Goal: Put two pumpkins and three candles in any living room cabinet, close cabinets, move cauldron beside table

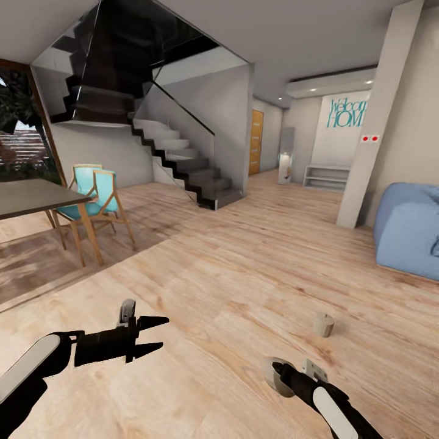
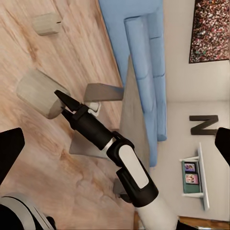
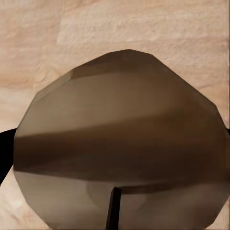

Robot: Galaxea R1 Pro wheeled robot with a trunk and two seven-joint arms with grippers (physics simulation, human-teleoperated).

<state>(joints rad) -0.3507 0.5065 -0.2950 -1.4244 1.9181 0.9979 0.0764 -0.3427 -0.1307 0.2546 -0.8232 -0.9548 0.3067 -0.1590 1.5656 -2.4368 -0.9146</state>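
Evidently the right gripper point(image 1: 272, 373) had closed on a candle point(image 1: 270, 372): in the left wrist view its dark fingers point(image 2: 67, 101) met the side of the cream cylinder point(image 2: 38, 92), and in the right wrist view the candle's faceted round end point(image 3: 120, 139) sat directly before the lens. Whether the candle had left the floor could not be told. The left gripper point(image 1: 146, 335), at about 8 o'clock in the head view, stood parted and held nothing. A second candle point(image 1: 324, 324) lay on the wood plank floor point(image 1: 244, 268) at about 4 o'clock, near the first but apart from it. Beyond, at 3 o'clock, stood the blue sofa point(image 1: 407, 228); at 10 o'clock, a dining table point(image 1: 30, 196) with teal-seated chairs point(image 1: 97, 195); at 12 o'clock, a dark staircase point(image 1: 183, 164). The step in hand was judged to be candle collection. The next move would call for lifting and carrying it to a cabinet. Both candles were plain, matte, short and thick, likely easy to grip.
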